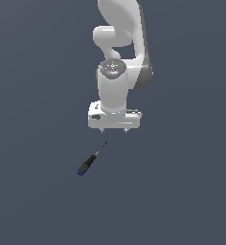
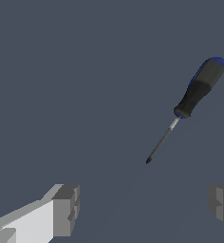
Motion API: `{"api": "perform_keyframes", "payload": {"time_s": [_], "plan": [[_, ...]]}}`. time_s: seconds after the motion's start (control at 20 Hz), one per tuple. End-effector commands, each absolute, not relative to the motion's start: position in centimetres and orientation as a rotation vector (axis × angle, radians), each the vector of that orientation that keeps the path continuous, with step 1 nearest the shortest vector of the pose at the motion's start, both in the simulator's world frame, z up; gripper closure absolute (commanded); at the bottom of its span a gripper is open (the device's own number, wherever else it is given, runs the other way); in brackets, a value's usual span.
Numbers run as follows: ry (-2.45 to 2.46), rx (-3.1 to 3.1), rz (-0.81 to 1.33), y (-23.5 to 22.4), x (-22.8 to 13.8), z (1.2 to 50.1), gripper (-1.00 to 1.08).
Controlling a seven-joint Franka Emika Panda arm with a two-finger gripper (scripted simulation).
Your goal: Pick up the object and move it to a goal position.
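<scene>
My gripper [image 1: 114, 130] spread wide, holding nothing; both fingers [image 2: 66, 209] visible in wrist view with open gap between. Screwdriver [image 1: 91, 161] lies flat on dark surface [image 1: 33, 143], apart from gripper, offset toward exterior view's left, shaft tip nearest gripper, blue cap farthest. Judgement: jaws kept open for approach; must shift over black handle, align across it, then descend. Goal position not visible.

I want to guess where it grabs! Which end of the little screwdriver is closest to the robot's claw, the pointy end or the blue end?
The pointy metal tip of the screwdriver is closest to the gripper. The blue cap points away, at the far end.
</scene>
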State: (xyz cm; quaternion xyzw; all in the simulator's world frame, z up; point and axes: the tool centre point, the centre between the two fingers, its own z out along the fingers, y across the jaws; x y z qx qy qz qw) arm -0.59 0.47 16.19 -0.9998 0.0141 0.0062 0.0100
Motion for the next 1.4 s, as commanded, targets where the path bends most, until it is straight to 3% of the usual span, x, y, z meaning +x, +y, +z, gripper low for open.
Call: {"api": "perform_keyframes", "payload": {"time_s": [0.0,0.6,1.35], "plan": [[0.044,-3.121,0.019,0.5,-0.6,16.2,-0.92],[0.028,-3.099,-0.005,3.1,-0.1,18.1,-0.92],[0.456,-3.074,0.004,-2.5,3.0,12.9,-0.92]]}}
